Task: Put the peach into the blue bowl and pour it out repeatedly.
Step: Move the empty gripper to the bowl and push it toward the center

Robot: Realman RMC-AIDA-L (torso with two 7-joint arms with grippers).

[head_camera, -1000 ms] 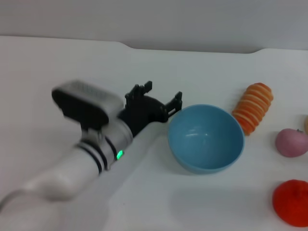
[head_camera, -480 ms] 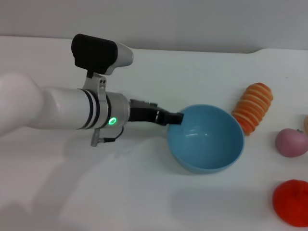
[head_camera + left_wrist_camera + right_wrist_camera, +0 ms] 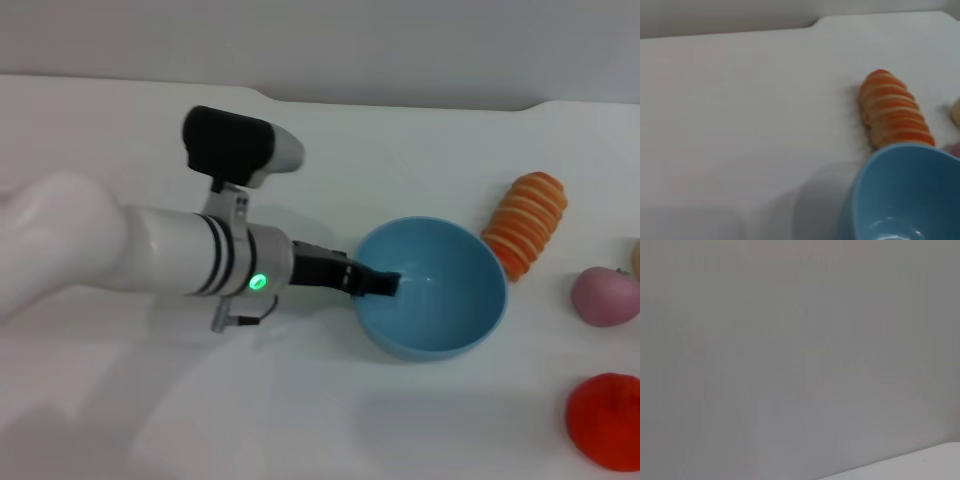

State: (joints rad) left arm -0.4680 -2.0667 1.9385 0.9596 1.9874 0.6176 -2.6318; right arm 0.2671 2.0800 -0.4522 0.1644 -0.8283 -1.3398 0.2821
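Observation:
The blue bowl (image 3: 432, 346) stands upright right of the table's middle, and nothing lies inside it. My left gripper (image 3: 381, 285) reaches in from the left, turned on its side, with its tip over the bowl's left rim and just inside. The left wrist view shows the bowl (image 3: 905, 192) close up from that rim. The peach (image 3: 604, 297), small and pale pink, lies on the table well to the right of the bowl, apart from it. My right gripper is out of view; its wrist camera shows a grey wall and a corner of the white table.
An orange ridged piece (image 3: 526, 223) (image 3: 894, 118) lies just beyond the bowl's right side. A red-orange bumpy fruit (image 3: 605, 420) sits at the front right. A yellowish item (image 3: 636, 258) peeks in at the right edge. The table's back edge runs along a grey wall.
My left arm has rolled over and pushed right. Its gripper went from beside the bowl's left side to over the rim. The bowl stayed in place.

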